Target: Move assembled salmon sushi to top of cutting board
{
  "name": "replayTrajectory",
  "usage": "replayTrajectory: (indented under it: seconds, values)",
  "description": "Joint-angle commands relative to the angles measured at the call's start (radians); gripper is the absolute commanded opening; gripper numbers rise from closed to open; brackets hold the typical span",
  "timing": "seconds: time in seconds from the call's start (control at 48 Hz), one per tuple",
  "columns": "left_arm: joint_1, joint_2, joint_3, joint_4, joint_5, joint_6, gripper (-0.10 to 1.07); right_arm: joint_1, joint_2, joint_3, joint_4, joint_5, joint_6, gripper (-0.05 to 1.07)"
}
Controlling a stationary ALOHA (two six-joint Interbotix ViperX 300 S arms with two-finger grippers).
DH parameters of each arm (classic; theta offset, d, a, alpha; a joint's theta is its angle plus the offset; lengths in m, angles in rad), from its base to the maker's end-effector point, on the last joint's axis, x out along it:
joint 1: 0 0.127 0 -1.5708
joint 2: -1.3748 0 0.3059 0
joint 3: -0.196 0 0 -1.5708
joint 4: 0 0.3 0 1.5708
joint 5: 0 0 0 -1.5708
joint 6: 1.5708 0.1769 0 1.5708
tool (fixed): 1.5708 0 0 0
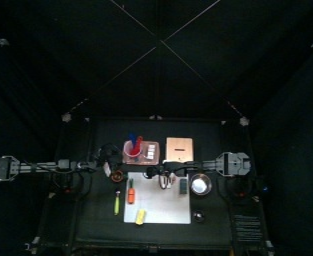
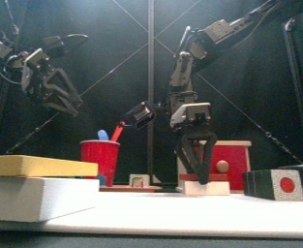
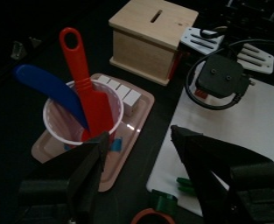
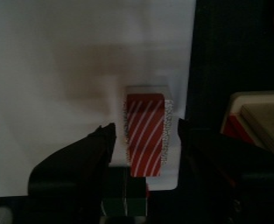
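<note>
the small orange-pink striped salmon sushi on white rice (image 4: 146, 131) lies on the large flat white cutting board (image 4: 57, 96) near its edge, between the right gripper (image 4: 145, 144) fingers, which stand released; lift straight up, clear of it.

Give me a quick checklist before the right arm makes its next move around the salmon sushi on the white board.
1. Right hand open: ok.
2. Small orange-and-white striped salmon sushi lying on the large flat white cutting board: ok.
3. Sushi clear of both jaws: ok.
4. Sushi in one piece: ok.
5. Left hand open, away from the sushi, near the red plastic cup: ok.
</note>
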Motion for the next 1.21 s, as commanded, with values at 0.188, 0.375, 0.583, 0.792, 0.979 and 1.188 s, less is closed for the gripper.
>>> replayTrajectory:
  seconds: [0.188, 0.375, 0.583, 0.792, 0.979, 1.188]
  values:
    - [0.014, 0.0, -0.009, -0.006, -0.003, -0.002, 0.93, 0.003, -0.041, -0.029, 0.003, 0.012, 0.005, 0.95]
    - [0.014, 0.0, -0.014, -0.006, -0.003, -0.002, 0.93, 0.026, -0.109, -0.034, 0.011, 0.026, 0.025, 0.95]
    - [0.011, 0.0, -0.029, -0.012, -0.012, -0.002, 0.93, 0.041, -0.183, -0.028, 0.077, -0.005, 0.021, 0.95]
    - [0.008, 0.0, -0.043, -0.006, -0.075, -0.002, 0.93, 0.058, -0.267, 0.029, 0.135, -0.124, 0.023, 0.95]
    - [0.003, 0.0, -0.057, -0.003, -0.117, 0.0, 0.93, 0.06, -0.373, 0.106, 0.225, -0.275, 0.023, 0.94]
    - [0.003, 0.0, -0.074, 0.011, -0.149, 0.0, 0.93, 0.067, -0.456, 0.253, 0.261, -0.465, 0.023, 0.94]
